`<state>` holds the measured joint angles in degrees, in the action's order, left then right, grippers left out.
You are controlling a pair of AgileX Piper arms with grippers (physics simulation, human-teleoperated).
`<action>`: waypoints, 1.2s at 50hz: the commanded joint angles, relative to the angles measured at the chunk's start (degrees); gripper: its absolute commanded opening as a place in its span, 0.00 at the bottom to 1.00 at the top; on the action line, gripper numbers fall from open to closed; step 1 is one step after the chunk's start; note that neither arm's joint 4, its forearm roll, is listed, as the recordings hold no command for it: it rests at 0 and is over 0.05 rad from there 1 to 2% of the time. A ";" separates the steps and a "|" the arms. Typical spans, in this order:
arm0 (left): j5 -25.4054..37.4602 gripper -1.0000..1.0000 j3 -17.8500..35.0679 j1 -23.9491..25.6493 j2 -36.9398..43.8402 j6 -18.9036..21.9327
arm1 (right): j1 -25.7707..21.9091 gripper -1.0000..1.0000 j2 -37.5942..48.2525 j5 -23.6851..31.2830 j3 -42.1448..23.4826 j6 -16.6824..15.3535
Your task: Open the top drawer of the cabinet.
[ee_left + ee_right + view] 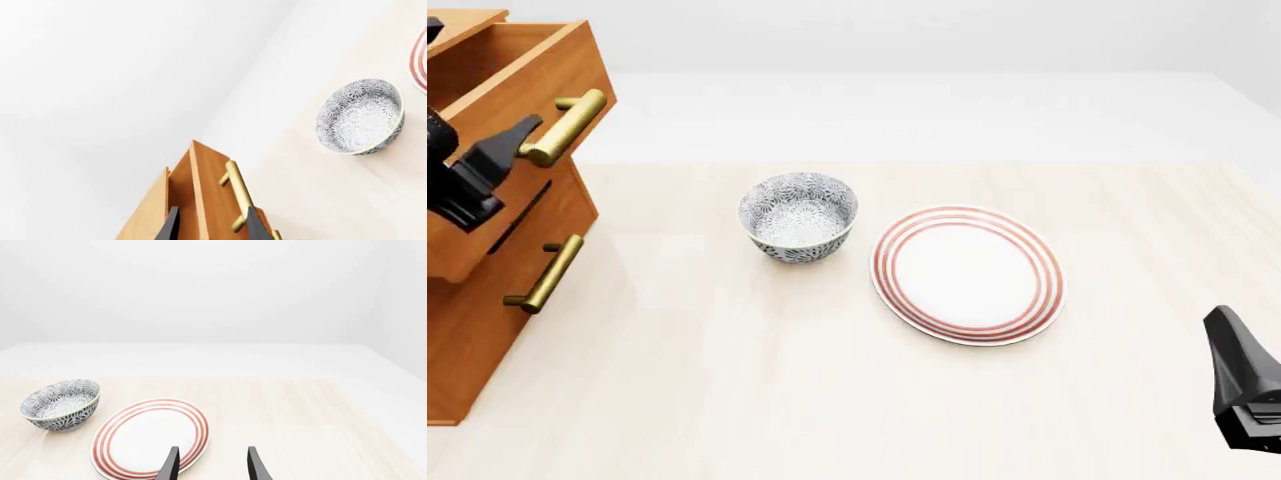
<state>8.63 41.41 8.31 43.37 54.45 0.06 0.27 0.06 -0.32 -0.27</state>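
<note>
**Top drawer pulled out, left gripper at its handle**

Item 1, the cabinet [481,330]: you have it at the table's [827,400] left edge, an orange-brown wooden chest, partly cut off by the front view's border.

Item 2, the top drawer [521,80]: it juts out past the cabinet front, its open box visible from above. Its brass bar handle [561,127] sits on the drawer face; a second brass handle [545,273] marks the drawer below, which is flush with the cabinet.

Item 3, your left gripper [210,227]: its dark fingers [172,226] stand apart on either side of the drawer front panel, one inside the drawer and one on the handle side, close by the bar. Whether either fingertip presses the wood or brass cannot be told. In the front view the gripper sits just beside the handle's lower end.

Item 4, your right gripper [212,465]: fingers apart, holding nothing, hovering near the table's right front corner, well apart from the cabinet.

Item 5, patterned bowl [799,215]: grey-and-white, upright, near the table's middle, between cabinet and plate.

Item 6, plate [968,273]: white with red rings, flat on the table just beside the bowl on its right, not touching it
</note>
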 commanded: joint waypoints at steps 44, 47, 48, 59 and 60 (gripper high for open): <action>34.46 1.00 30.46 -6.07 15.89 -36.09 | 0.00 1.00 0.02 -0.07 0.04 0.06; 36.08 1.00 32.76 -4.65 17.49 -39.25 | 0.01 1.00 0.03 -0.06 0.04 0.05; 36.74 1.00 33.51 -4.68 17.80 -39.94 | 0.00 1.00 0.03 -0.07 0.04 0.06; 40.31 1.00 36.83 -5.67 20.06 -43.84 | 0.01 1.00 0.03 -0.07 0.04 0.06; 40.59 1.00 36.85 -5.96 20.19 -44.44 | 0.00 1.00 0.03 -0.07 0.05 0.08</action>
<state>45.99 75.36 2.88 61.33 14.55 0.06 0.26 0.08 -0.33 -0.27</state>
